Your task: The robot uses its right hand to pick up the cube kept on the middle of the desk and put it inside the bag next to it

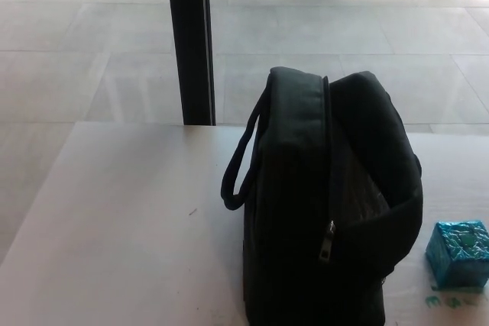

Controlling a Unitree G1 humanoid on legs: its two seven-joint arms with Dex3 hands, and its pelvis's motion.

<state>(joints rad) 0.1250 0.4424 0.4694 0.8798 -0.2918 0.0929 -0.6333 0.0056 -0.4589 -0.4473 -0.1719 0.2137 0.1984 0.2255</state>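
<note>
Neither hand in view. Bag (328,204) upright on desk (114,219), base cropped; cube (458,254) just beside.

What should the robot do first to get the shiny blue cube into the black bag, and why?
Probably bring the right hand into view, down toward the cube. No hand shows yet, and the cube sits untouched on the desk just right of the upright, partly unzipped bag.
</note>
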